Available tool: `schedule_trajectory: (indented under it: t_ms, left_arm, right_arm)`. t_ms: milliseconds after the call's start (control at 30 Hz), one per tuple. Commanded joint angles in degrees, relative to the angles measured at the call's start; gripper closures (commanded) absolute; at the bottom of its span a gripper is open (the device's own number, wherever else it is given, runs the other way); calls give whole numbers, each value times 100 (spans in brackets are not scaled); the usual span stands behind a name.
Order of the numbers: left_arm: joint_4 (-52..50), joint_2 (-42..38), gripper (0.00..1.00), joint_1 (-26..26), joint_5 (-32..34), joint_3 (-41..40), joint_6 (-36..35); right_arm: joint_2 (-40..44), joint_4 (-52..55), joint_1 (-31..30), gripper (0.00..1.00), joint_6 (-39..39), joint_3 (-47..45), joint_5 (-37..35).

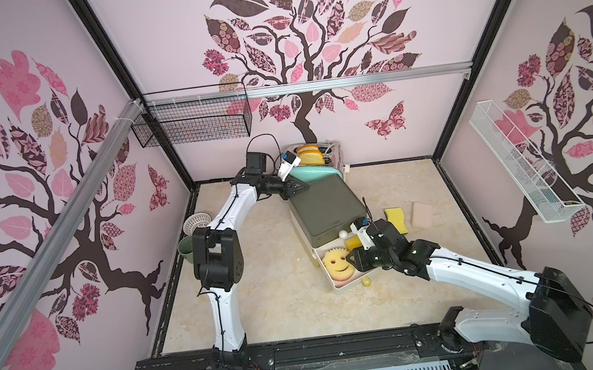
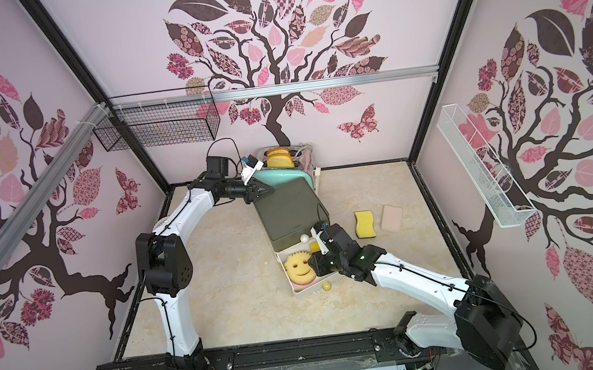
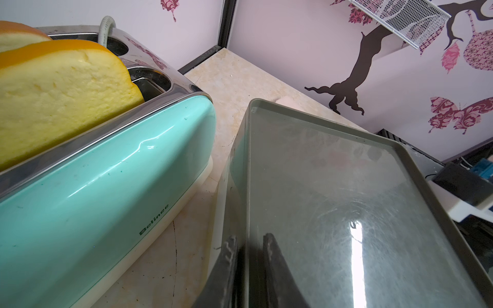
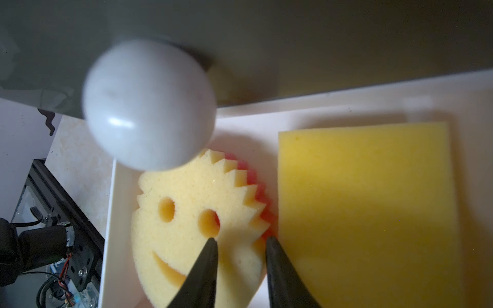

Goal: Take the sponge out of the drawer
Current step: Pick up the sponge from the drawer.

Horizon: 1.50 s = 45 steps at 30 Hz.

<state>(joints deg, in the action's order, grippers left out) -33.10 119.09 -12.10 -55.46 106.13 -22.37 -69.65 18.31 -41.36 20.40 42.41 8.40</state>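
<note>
We are looking down on the beige table (image 1: 281,307), where the grey-topped drawer unit (image 1: 327,205) is standing in the middle. The left gripper (image 3: 250,240) is clamping shut on the rim of that top, one finger outside and one on the surface. A mint toaster (image 3: 106,173) is sitting just behind the unit with bread slices in its slots. The middle drawer (image 1: 350,286) is standing pulled out toward us in both top views. Inside it a rectangular yellow sponge (image 4: 368,200) is lying beside the smiley sponge (image 4: 186,213), which is resting flat, face up, on its pink side. The right gripper (image 4: 241,240) is reaching into the drawer with its jaws straddling the smiley sponge's toothed edge. We cannot tell whether they are pinching it. The white knob (image 4: 149,106) of the drawer above is showing blurred over the sponge.
</note>
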Motion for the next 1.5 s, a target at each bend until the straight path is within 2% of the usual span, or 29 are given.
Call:
schedule_trajectory:
  t_ms: [0, 133, 367, 833, 1000, 1200, 1367, 1467]
  left_arm:
    - [-504, 436, 80, -5, 220, -154, -154]
    - [-503, 431, 80, 3, 211, -158, -154]
    - [-504, 445, 79, 11, 202, -158, -143]
    - [-475, 501, 79, 2, 203, -156, -127]
    - [-503, 523, 80, 10, 221, -160, -149]
    - [-468, 546, 79, -2, 185, -154, -118]
    - [-482, 549, 79, -2, 185, -153, -127]
    - [-482, 555, 79, -2, 179, -155, -127]
  right_arm:
    - [-18, -84, 22, 70, 42, -47, 80]
    - [-5, -101, 23, 77, 76, -112, 78]
    - [102, 27, 23, 100, 30, 21, 6]
    - [1082, 1360, 23, 100, -249, 932, -288]
    - [1545, 2310, 75, 100, -536, 1416, -810]
    - [2202, 2869, 1058, 100, -777, 1480, -683]
    - [2123, 2726, 2287, 100, -1106, 1493, 26]
    - [1833, 2212, 3199, 100, -1145, 1360, 628]
